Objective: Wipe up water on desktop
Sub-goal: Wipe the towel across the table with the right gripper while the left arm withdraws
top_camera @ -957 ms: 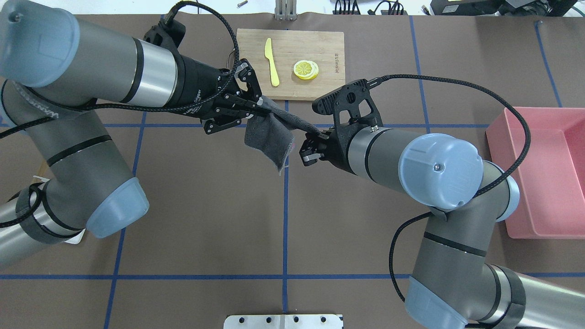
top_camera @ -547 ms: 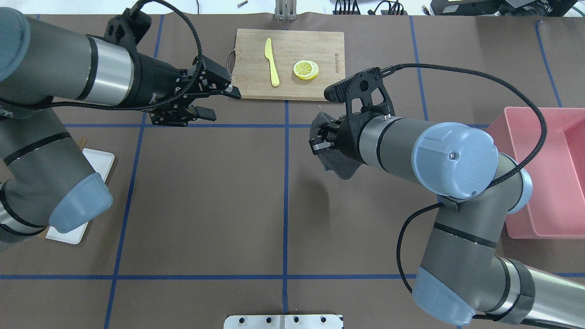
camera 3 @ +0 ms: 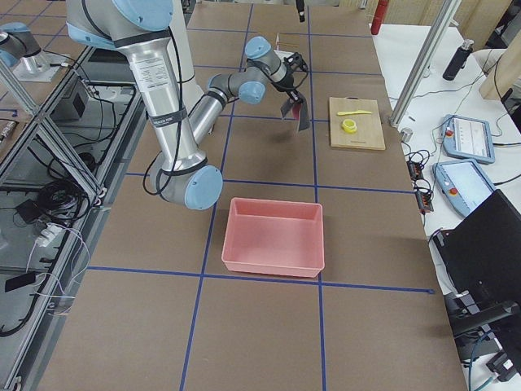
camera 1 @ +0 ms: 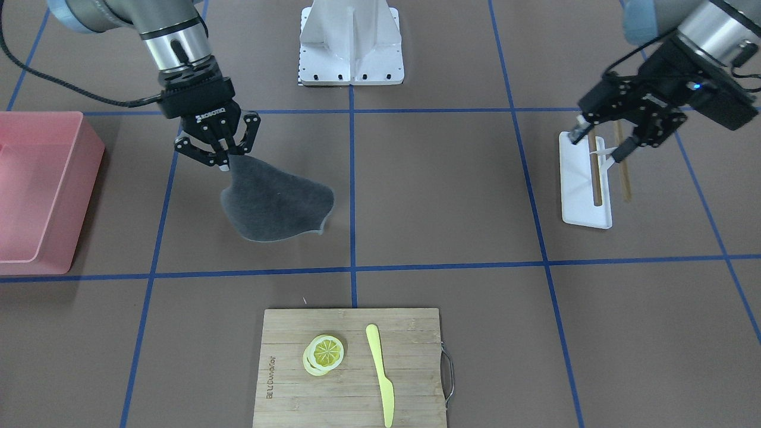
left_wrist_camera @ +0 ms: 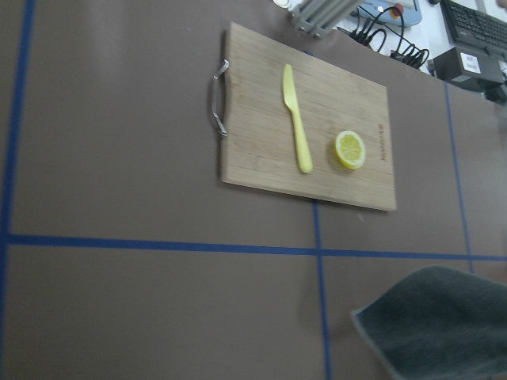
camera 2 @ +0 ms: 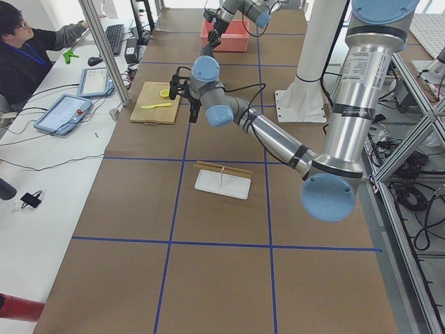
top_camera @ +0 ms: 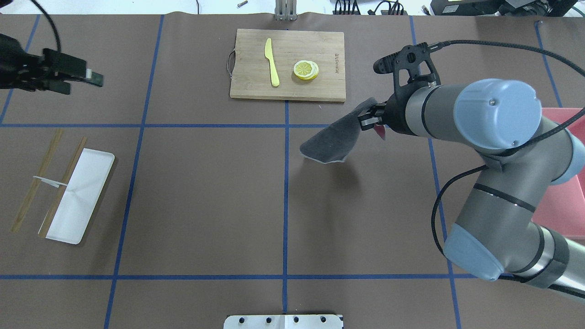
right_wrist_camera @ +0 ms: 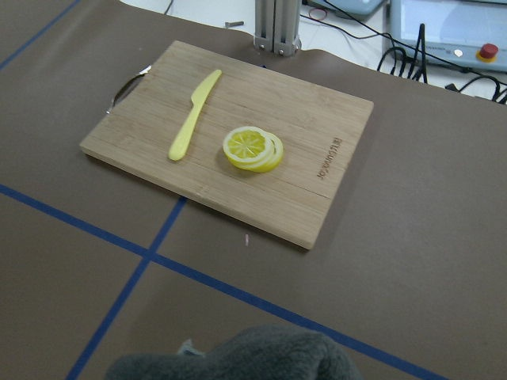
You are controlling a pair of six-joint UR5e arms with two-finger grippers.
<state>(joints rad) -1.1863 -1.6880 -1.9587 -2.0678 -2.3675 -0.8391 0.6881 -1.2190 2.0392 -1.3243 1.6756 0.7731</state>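
The desktop [top_camera: 205, 205] is a matte brown surface with blue tape lines; I see no water on it. My right gripper [top_camera: 369, 121] is shut on one corner of a dark grey cloth [top_camera: 330, 142], which hangs from it just above the desktop, right of the centre line. The front-facing view shows the same gripper [camera 1: 223, 163] and cloth [camera 1: 273, 205]. The cloth's edge also shows in the left wrist view [left_wrist_camera: 444, 324] and the right wrist view [right_wrist_camera: 253, 356]. My left gripper [top_camera: 84, 83] is open and empty at the far left, also seen in the front-facing view [camera 1: 596, 148].
A bamboo cutting board [top_camera: 320, 89] with a yellow knife [top_camera: 272, 61] and lemon slices [top_camera: 305, 69] lies at the far middle. A pink bin [camera 1: 89, 154] stands on my right side. A white tray [top_camera: 77, 201] with chopsticks [top_camera: 34, 183] lies on my left.
My left gripper let go of the cloth, opened and drew back far to the left. My right gripper moved right and away, carrying the cloth alone.
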